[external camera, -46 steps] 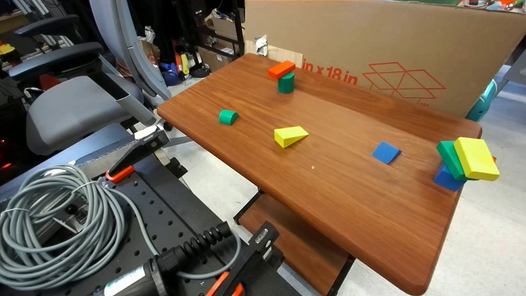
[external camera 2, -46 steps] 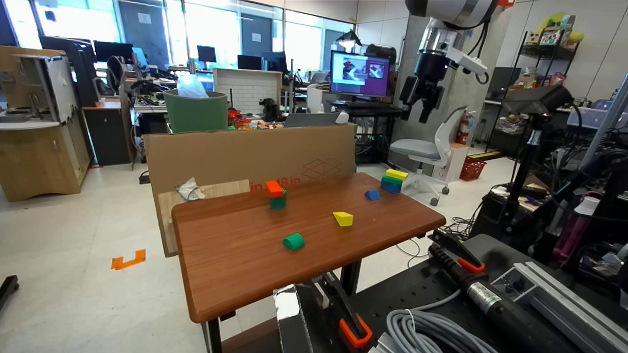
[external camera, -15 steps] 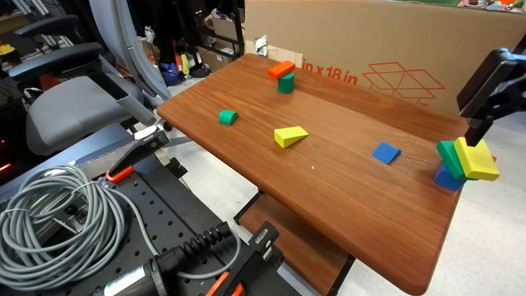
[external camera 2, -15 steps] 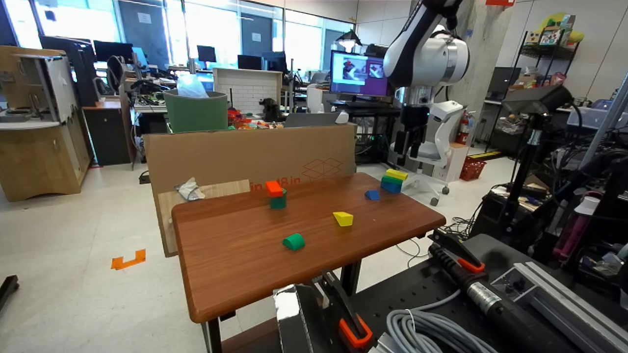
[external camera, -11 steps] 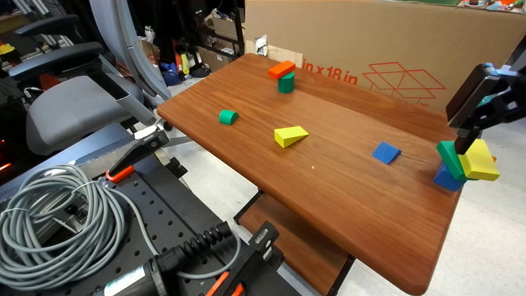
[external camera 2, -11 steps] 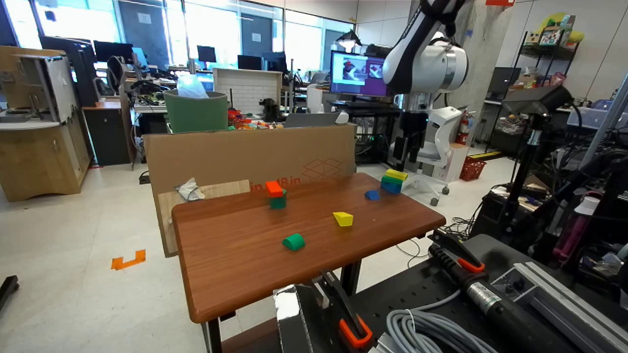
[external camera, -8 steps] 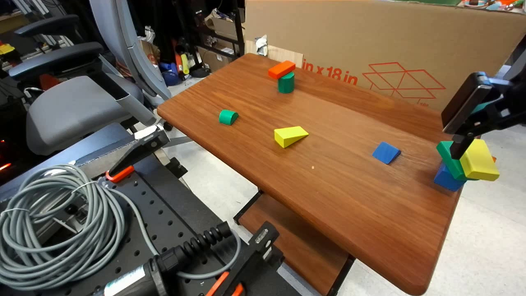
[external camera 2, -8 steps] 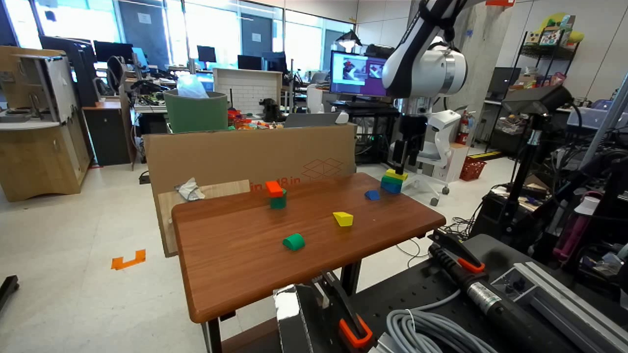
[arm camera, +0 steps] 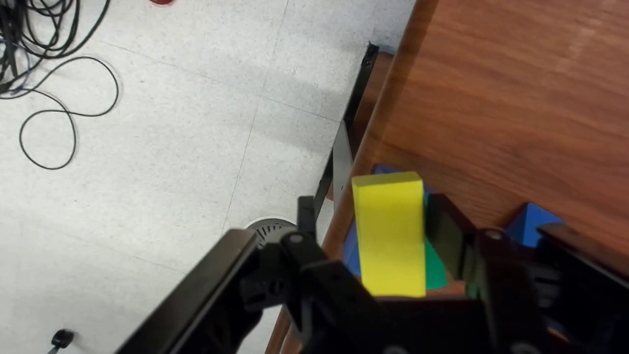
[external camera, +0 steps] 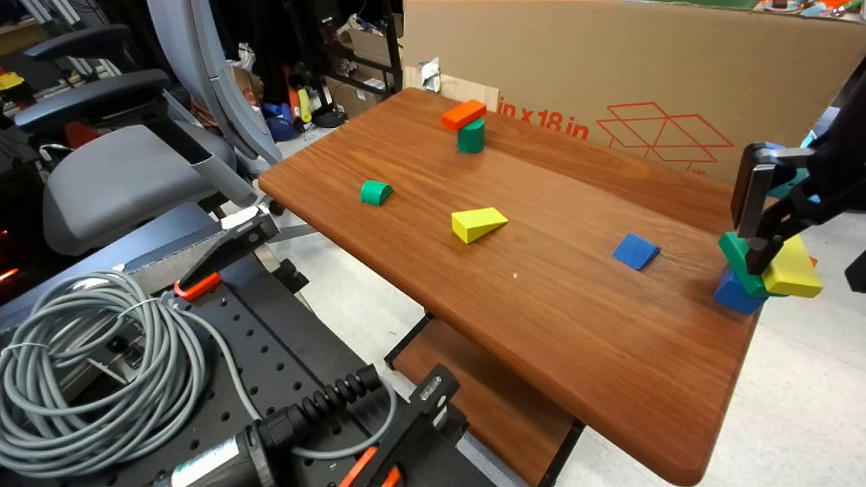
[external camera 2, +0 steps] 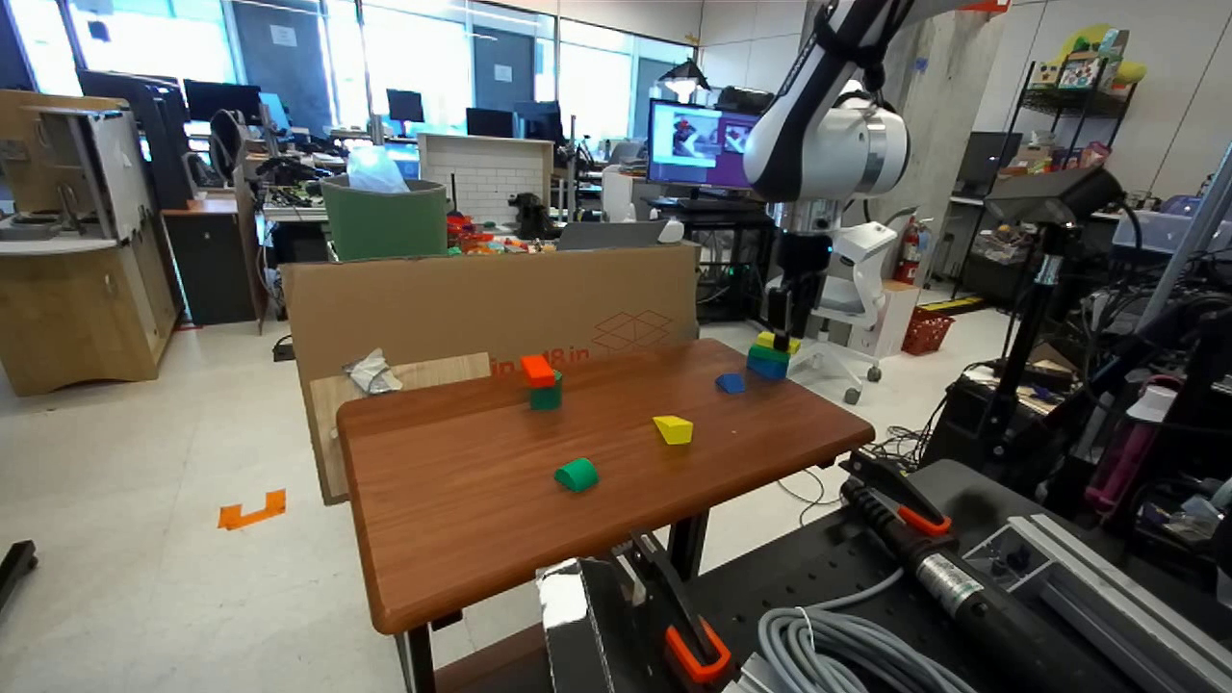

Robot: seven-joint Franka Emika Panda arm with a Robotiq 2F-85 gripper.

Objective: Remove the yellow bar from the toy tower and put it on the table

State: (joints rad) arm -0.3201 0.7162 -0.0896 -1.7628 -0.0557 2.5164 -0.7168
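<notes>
The yellow bar [external camera: 795, 270] lies on top of the toy tower [external camera: 737, 294], over a green block and a blue one, at one end of the table [external camera: 555, 311]. My gripper [arm camera: 372, 214] straddles the bar with its jaws part way apart. In the wrist view the right fingertip [arm camera: 444, 236] is close against the bar's long side; whether it touches I cannot tell. A clear gap separates the left fingertip [arm camera: 305, 211] from the yellow bar's opposite side. In an exterior view the gripper [external camera 2: 782, 332] covers part of the bar.
A loose blue block [external camera: 636, 251] sits near the tower. Farther along are a yellow wedge [external camera: 477, 224], a green half-round block [external camera: 375, 193] and an orange block [external camera: 464, 114] on a green one. The tower stands by the table's edge, with a cardboard sheet [external camera: 643, 74] behind.
My gripper has come down from above the tower until its fingers flank the yellow bar. The jaws have narrowed, and a second fingertip now shows in an exterior view. The blocks look unmoved.
</notes>
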